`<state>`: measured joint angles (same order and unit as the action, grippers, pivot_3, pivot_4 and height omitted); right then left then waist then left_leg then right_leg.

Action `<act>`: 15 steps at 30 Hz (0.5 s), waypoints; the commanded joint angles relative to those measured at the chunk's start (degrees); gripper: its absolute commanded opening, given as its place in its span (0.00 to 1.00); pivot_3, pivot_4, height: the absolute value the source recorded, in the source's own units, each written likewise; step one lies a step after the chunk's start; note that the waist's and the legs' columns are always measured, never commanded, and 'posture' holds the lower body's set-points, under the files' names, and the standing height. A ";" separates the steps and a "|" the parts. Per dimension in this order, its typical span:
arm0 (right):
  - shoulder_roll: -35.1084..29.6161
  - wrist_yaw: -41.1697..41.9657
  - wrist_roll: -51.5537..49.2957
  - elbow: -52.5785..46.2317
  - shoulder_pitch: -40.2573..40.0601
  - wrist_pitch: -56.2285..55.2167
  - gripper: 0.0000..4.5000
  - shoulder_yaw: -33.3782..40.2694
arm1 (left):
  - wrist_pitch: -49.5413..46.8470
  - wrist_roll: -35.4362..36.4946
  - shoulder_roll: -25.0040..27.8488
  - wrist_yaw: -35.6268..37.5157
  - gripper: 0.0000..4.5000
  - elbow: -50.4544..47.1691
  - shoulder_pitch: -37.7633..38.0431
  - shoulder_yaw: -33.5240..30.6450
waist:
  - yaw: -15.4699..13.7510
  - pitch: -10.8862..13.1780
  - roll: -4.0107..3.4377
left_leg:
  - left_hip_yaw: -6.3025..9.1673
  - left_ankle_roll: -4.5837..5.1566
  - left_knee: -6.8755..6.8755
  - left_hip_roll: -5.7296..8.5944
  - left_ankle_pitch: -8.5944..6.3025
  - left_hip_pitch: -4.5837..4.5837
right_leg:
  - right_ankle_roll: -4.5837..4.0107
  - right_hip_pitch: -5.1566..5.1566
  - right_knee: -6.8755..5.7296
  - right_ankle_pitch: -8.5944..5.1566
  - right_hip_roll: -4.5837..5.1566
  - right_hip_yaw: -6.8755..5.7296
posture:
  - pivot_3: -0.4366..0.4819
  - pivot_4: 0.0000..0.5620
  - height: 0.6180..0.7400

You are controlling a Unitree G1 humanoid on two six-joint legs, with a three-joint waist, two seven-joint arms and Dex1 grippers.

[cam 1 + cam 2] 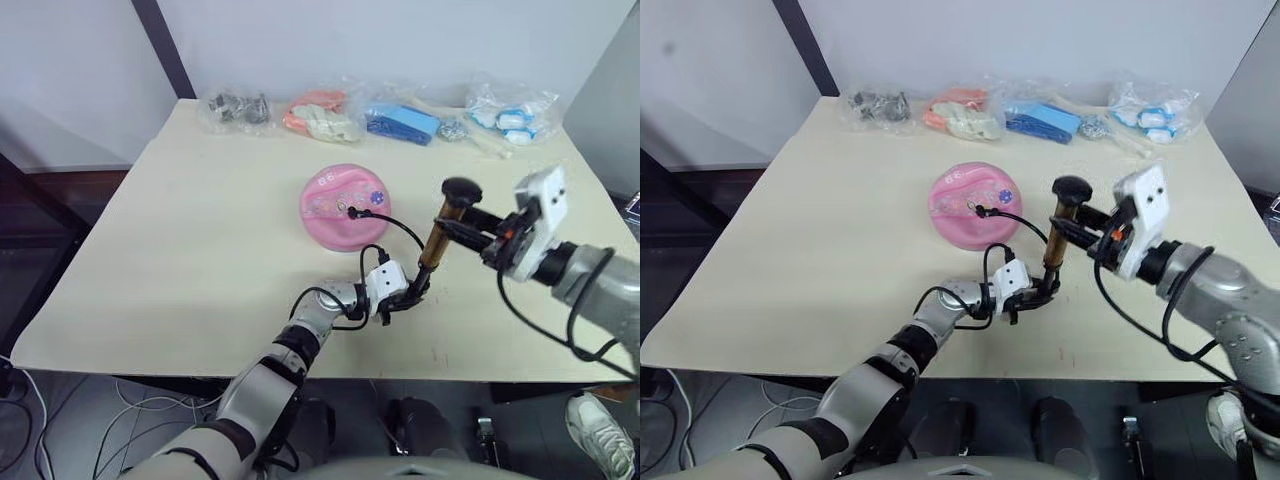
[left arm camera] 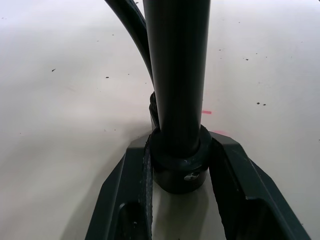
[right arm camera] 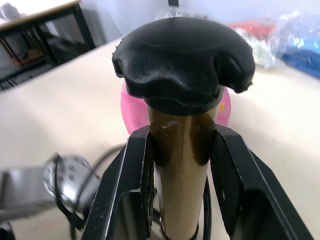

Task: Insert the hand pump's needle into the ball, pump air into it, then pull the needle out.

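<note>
The hand pump point(image 1: 437, 245) stands nearly upright near the table's front, its black knob point(image 1: 461, 188) on top. My left gripper point(image 1: 410, 292) is shut on the pump's black bottom cap point(image 2: 181, 165). My right gripper point(image 1: 462, 228) is shut on the gold tube point(image 3: 182, 165) just under the knob point(image 3: 182, 55). The thin black hose point(image 1: 400, 225) arcs from the pump's base to the pink ball point(image 1: 345, 205), which lies left of and behind the pump. The needle's black fitting point(image 1: 355, 212) sits on top of the ball; the pin itself is hidden.
Several clear plastic bags line the table's far edge: dark parts point(image 1: 235, 108), orange-pink items point(image 1: 320, 112), blue items point(image 1: 402, 122) and white-blue pieces point(image 1: 512, 118). The table's front edge point(image 1: 250, 370) runs close below my left gripper.
</note>
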<state>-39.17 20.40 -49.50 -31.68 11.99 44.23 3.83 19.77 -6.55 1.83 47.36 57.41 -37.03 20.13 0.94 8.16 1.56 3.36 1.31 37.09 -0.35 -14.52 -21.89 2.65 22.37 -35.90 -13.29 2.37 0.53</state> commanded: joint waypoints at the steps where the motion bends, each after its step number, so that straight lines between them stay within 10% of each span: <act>1: 2.03 2.92 9.70 7.86 -4.76 -3.41 0.24 -8.40 | -3.95 -3.18 2.25 0.47 0.25 4.64 3.23 1.45 | 0.04 -0.14 0.09 | 0.00 0.00 -0.01 -0.04 0.00 0.05 | -0.01 -0.03 0.00 0.00 -0.04 0.00 | 0.48 0.27 1.00; 15: 10.08 9.77 22.50 17.80 -9.97 -11.93 0.24 -14.30 | -4.12 -3.02 2.32 0.33 0.25 4.19 3.22 1.34 | 0.11 -0.92 0.34 | 0.05 -0.01 -0.27 -0.19 0.00 0.33 | -0.13 -0.16 0.00 -0.04 -0.31 0.06 | 0.48 0.27 1.00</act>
<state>-29.09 29.26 -29.12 -19.58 5.61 28.61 -6.15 19.07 -6.57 2.42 47.29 57.33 -36.42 20.10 1.05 7.23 1.90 3.41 1.31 36.80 -0.55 -14.52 -21.55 2.51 22.21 -35.90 -13.34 2.04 0.60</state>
